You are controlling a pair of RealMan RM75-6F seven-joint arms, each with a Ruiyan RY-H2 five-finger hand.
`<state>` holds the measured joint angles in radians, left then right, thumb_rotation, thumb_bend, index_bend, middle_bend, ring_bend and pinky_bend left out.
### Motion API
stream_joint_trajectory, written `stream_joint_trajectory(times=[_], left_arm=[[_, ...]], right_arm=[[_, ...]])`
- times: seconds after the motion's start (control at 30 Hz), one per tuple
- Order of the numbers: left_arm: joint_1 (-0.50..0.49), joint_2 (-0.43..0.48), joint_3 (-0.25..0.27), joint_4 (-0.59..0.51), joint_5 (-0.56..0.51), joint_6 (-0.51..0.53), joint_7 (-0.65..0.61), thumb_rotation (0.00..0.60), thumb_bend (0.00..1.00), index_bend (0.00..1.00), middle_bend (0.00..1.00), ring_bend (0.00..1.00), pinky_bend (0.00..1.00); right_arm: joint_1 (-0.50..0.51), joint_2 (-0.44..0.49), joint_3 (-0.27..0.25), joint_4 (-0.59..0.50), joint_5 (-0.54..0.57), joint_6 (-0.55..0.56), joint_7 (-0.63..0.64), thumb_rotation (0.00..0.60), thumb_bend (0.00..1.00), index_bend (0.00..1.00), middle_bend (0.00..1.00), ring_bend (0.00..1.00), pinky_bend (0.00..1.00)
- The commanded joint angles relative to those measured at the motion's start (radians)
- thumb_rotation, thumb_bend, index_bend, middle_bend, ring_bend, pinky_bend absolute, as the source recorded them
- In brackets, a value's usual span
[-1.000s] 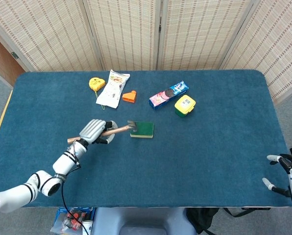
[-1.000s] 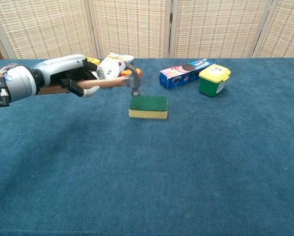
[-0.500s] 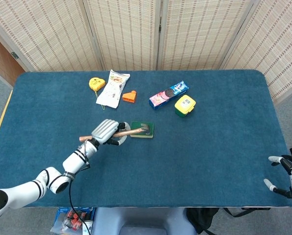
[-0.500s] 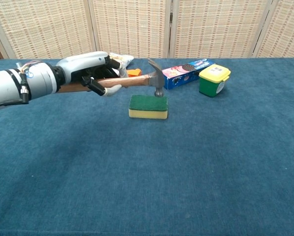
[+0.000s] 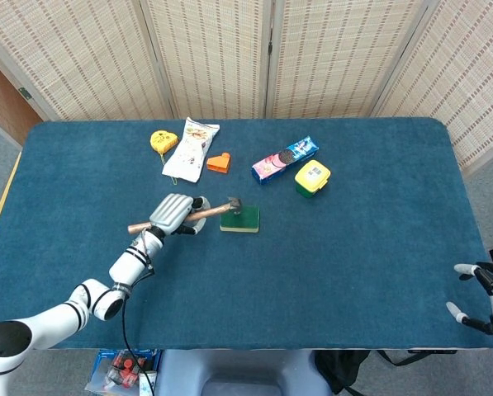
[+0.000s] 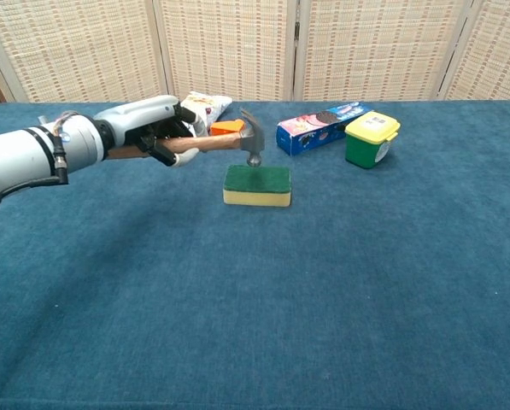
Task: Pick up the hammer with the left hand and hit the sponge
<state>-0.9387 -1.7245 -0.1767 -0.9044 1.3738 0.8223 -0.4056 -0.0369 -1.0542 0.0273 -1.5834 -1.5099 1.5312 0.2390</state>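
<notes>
**Hammer poised over the sponge, swing at risk of glancing off**

The left robot hand [image 6: 148, 128] has its fingers wrapped around the wooden handle of the hammer [image 6: 212, 143], gripping it near mid-shaft, with the butt end sticking out behind the hand in the head view. The metal head [image 6: 254, 145] hangs just above the green top of the sponge [image 6: 257, 185], which lies flat on the blue tabletop [image 6: 323, 282]. In the chest view a slim gap seems to remain between the striking face and the sponge, though contact cannot be ruled out. The right robot hand [image 5: 487, 299] sits at the far right edge of the tabletop, well apart from the work, fingers spread and holding nothing.

The hitting step appears to be under way. The main risks from here:

- The head is over the sponge's rear portion rather than its centre, so a blow could catch the back edge and flip or skid the light sponge away.
- The grip is well up the shaft, so the handle could twist in the fingers on impact, turning the face sideways.
- A wide backswing might sweep toward the orange object [image 6: 226, 126] and the snack bag [image 6: 202, 107] just behind the hammer.
- A hard strike may compress the soft sponge fully and jar the tabletop.
</notes>
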Motion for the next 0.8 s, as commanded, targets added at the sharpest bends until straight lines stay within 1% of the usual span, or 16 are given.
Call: stream_joint_trajectory(times=[0.03,0.27,0.4,0.57,0.8], left_arm=[[-0.002,-0.013,0.000,0.020,-0.013,-0.024,0.008,0.600,0.69,0.71,0.82,0.91,1.00],[0.000,-0.019,0.009,0.027,-0.010,-0.036,0.016,0.600,0.69,0.71,0.82,0.91,1.00],[0.008,-0.013,-0.003,0.010,-0.005,-0.005,-0.018,0.600,0.69,0.71,0.82,0.91,1.00],[0.015,0.005,-0.001,-0.016,0.012,0.012,-0.059,0.600,0.69,0.71,0.82,0.91,1.00],[0.012,-0.008,0.019,0.010,0.023,-0.001,-0.018,0.600,0.69,0.71,0.82,0.91,1.00]], right_arm=[[-0.002,0.001,0.000,-0.001,0.001,0.002,-0.001,0.600,0.17,0.31,0.41,0.20,0.20],[-0.004,-0.001,-0.001,-0.001,0.000,0.002,-0.001,0.600,0.17,0.31,0.41,0.20,0.20],[-0.005,0.000,0.000,-0.001,0.000,0.004,-0.002,0.600,0.17,0.31,0.41,0.20,0.20],[-0.004,-0.001,0.000,-0.002,-0.002,0.003,-0.003,0.600,0.17,0.31,0.41,0.20,0.20],[-0.004,-0.003,0.000,0.000,0.000,0.002,-0.002,0.600,0.17,0.31,0.41,0.20,0.20]])
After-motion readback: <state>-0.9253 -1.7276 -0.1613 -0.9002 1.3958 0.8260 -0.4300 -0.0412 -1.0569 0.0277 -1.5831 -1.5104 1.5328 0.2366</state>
